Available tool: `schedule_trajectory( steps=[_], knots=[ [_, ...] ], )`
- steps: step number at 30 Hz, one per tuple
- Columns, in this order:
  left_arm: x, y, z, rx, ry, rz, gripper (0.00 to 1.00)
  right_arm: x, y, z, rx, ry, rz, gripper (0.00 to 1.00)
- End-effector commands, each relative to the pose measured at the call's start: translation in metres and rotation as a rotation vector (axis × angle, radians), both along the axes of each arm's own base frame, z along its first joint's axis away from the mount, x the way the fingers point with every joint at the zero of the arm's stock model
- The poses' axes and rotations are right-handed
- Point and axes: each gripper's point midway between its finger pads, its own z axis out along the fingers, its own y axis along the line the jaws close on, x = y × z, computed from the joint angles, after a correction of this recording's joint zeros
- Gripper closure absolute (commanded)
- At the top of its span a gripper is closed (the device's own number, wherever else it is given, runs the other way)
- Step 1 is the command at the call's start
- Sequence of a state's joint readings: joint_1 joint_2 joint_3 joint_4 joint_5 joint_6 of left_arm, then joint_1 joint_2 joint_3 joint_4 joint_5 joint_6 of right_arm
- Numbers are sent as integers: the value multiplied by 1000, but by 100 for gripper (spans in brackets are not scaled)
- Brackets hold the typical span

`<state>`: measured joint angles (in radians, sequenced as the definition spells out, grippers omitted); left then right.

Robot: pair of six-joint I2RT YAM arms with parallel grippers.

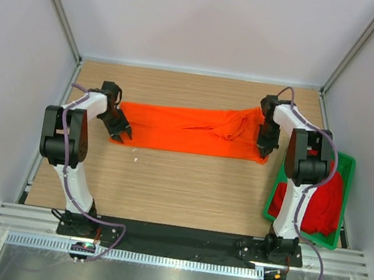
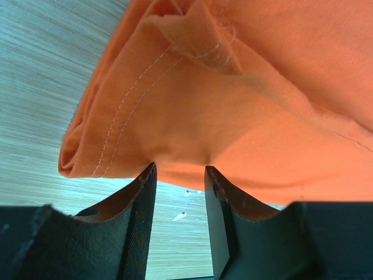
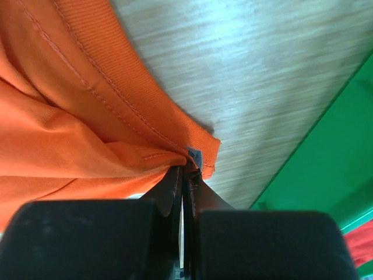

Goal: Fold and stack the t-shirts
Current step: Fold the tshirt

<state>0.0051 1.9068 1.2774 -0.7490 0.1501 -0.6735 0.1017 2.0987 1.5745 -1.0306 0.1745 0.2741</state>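
The bright orange t-shirt (image 1: 188,130) lies folded into a long band across the far half of the table. My left gripper (image 1: 121,134) is at the band's left end, open. In the left wrist view its fingertips (image 2: 179,169) sit just short of the shirt's stitched hem (image 2: 233,87), with bare table showing between the jaws. My right gripper (image 1: 264,151) is at the right end, shut on the orange cloth (image 3: 70,116) beside the ribbed collar, its tips (image 3: 187,166) pinched tight. The deep red t-shirt (image 1: 325,203) lies bunched in the tray.
A green plastic tray (image 1: 347,164) sits at the table's right edge, close to my right arm, and its wall (image 3: 326,157) fills the right of the right wrist view. White walls and metal frame posts enclose the wooden table (image 1: 166,186).
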Motion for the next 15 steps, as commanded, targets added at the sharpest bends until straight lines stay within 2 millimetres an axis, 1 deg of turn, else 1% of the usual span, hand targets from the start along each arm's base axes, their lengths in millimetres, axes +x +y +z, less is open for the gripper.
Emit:
schedule_trajectory(
  steps=[1, 4, 5, 6, 7, 8, 9, 10, 11, 12, 13, 15],
  knots=[
    [9, 2, 11, 5, -34, -12, 60, -15, -7, 3, -35, 24, -33, 99],
    [9, -1, 20, -11, -61, -28, 61, -21, -6, 8, -26, 10, -37, 97],
    [10, -2, 24, -19, -71, -35, 60, -20, -7, 12, -31, -1, -39, 94],
    [12, -3, 33, -23, -99, -37, 59, -16, -8, 21, -37, -37, -37, 87],
    [13, -3, 38, -24, -113, -43, 54, -11, -9, 28, -43, -65, -36, 84],
    [14, -5, 44, -31, -130, -51, 52, -7, -11, 34, -50, -87, -39, 81],
    [16, -6, 50, -40, -145, -52, 52, 3, -12, 47, -57, -132, -39, 78],
    [18, -7, 60, -46, -170, -55, 51, 7, -13, 54, -60, -145, -42, 76],
    [17, -9, 64, -54, -170, -57, 50, 20, -11, 68, -55, -189, -43, 73],
    [17, -10, 68, -64, -180, -60, 50, 25, -10, 75, -51, -206, -45, 70],
    [17, -14, 78, -84, -201, -65, 49, 28, -6, 81, -26, -218, -46, 68],
    [16, -18, 86, -102, -223, -74, 49, 41, 7, 96, 39, -274, -45, 65]
  ],
)
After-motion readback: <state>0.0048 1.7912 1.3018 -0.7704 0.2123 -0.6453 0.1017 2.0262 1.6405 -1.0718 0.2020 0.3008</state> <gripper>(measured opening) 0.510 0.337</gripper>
